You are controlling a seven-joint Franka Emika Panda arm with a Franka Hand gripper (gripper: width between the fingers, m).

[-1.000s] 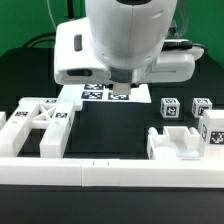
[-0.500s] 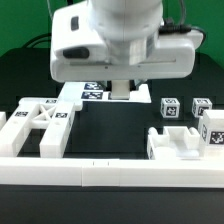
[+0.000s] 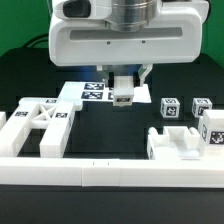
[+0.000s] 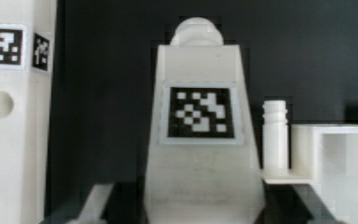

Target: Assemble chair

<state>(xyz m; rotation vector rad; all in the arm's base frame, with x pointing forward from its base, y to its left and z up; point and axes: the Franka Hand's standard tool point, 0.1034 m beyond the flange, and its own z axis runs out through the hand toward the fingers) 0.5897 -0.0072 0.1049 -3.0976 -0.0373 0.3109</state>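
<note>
My gripper (image 3: 122, 88) hangs over the back middle of the table, shut on a white square chair post (image 3: 122, 97) with a marker tag. In the wrist view the post (image 4: 201, 120) stands between the dark fingers (image 4: 108, 203), and the gripper (image 4: 201, 198) grips its sides. The X-braced panel (image 3: 38, 122) lies at the exterior view's left. The chunky slab piece (image 3: 183, 143) lies at the right, with tagged cubes (image 3: 168, 108) behind it.
The marker board (image 3: 92, 91) lies flat below and behind the gripper. A long low white border rail (image 3: 110, 176) runs along the front. In the wrist view a tall tagged white piece (image 4: 11, 100) stands on one side and a white block (image 4: 336, 150) on the other.
The arm's hand has risen and now fills the top of the exterior view. The gripper stays shut on the post over the marker board.
</note>
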